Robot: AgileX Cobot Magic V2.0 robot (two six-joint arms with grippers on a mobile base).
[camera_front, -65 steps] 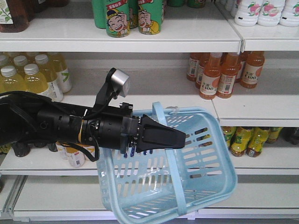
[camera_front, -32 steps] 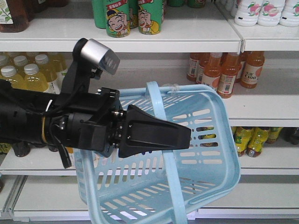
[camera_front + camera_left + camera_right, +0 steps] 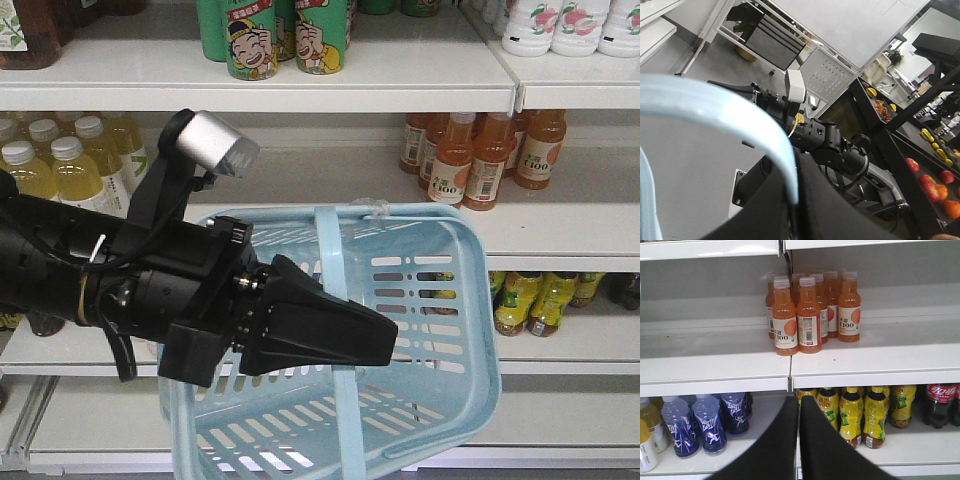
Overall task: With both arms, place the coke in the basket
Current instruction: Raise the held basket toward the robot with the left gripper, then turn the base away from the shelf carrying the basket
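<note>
My left gripper (image 3: 385, 335) is shut on the strap handle (image 3: 330, 250) of the light-blue basket (image 3: 470, 395) and holds it up in front of the shelves. The basket hangs tilted and looks empty. In the left wrist view the handle (image 3: 740, 115) runs down between the closed jaws of the left gripper (image 3: 795, 165). My right gripper (image 3: 799, 402) is shut and empty, facing the shelves. A coke bottle (image 3: 940, 405) with a dark body and red label stands at the far right of the lower shelf, right of the gripper.
Orange-juice bottles (image 3: 810, 310) stand on the middle shelf. Yellow-label bottles (image 3: 860, 410) and blue bottles (image 3: 710, 422) stand on the lower shelf. Green cans (image 3: 285, 35) and yellow drinks (image 3: 70, 165) fill the shelves behind the basket. The right arm (image 3: 815, 132) shows in the left wrist view.
My left arm has come nearer the front camera with the basket and risen slightly. The basket has swung left and hangs more level.
</note>
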